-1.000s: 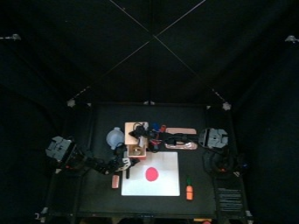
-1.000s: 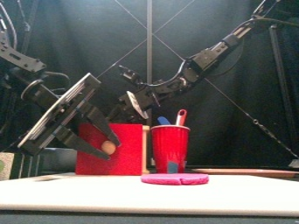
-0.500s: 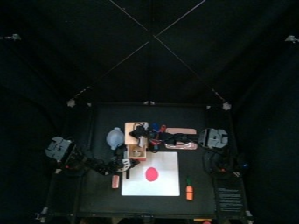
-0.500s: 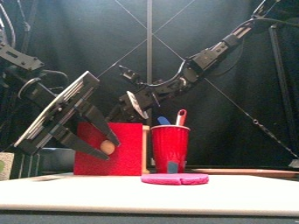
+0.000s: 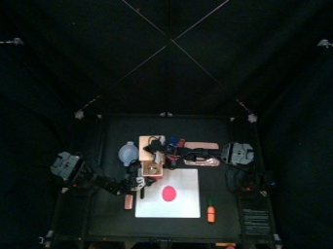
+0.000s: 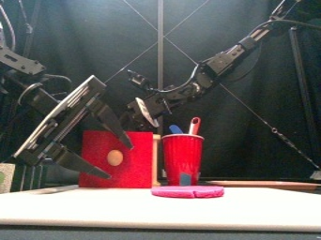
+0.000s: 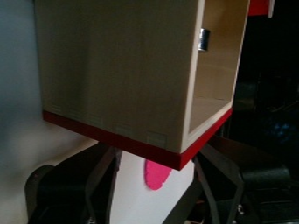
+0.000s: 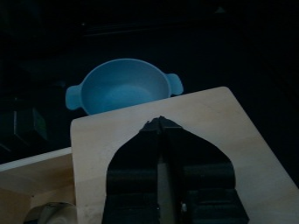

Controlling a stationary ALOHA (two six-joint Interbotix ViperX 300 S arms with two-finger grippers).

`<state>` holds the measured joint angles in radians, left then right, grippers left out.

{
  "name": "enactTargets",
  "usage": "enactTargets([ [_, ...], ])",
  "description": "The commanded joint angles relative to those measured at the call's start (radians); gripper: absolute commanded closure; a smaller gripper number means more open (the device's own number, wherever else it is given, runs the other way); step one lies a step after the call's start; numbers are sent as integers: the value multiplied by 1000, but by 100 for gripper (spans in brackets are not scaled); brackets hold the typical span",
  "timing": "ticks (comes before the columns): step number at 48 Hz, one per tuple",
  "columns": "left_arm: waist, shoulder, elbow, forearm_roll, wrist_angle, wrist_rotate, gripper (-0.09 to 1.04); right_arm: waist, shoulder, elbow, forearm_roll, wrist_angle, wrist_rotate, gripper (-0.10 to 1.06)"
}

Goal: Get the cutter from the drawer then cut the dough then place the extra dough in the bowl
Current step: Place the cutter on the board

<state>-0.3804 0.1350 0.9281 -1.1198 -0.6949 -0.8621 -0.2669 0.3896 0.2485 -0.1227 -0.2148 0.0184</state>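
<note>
We record a pale wooden box [image 7: 117, 61] with red drawer front [image 6: 107, 159], pink dough disc [image 5: 168, 192] on white cutting board [image 5: 189, 180], red cup [image 6: 183, 157] holding blue knife [image 6: 175, 129] and red knife [image 6: 193, 125], and blue-grey bowl [image 8: 122, 87].

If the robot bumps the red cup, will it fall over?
Probably yes: the cup is tall and narrower at the bottom. The knives sticking out the top likely make it tippier.

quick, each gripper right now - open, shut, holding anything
left gripper: open, holding nothing, at the drawer front
right gripper: shut, empty, tips on top of the wooden box
</note>
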Motion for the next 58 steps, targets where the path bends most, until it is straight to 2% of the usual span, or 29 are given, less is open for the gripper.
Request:
enactTargets([
  [1, -8, -32, -9, 8, 2, 3, 3, 3, -15, -12, 0, 9, 0, 91],
  [8, -34, -86, 17, 26, 26, 2, 3, 5, -15, -12, 0, 9, 0, 91],
  [17, -106, -233, 110, 104, 86, 0, 3, 5, -15, -14, 0, 9, 0, 91],
  [24, -126, -359, 169, 242, 72, 31, 4, 11, -21, -18, 2, 28, 3, 90],
  [29, -104, -428, 198, 373, 18, 135, 4, 28, -52, -29, 14, 74, 3, 89],
  [40, 91, -577, 256, 552, 3, 399, 4, 81, -155, -57, 26, 161, 3, 87],
  [49, 201, -713, 287, 675, -12, 611, 4, 112, -230, -64, 37, 173, 0, 68],
  [52, 221, -755, 307, 689, -9, 650, 4, 120, -245, -55, 38, 195, 2, 59],
  [58, 265, -851, 371, 675, -6, 692, 4, 132, -258, -46, 41, 324, 3, 39],
])
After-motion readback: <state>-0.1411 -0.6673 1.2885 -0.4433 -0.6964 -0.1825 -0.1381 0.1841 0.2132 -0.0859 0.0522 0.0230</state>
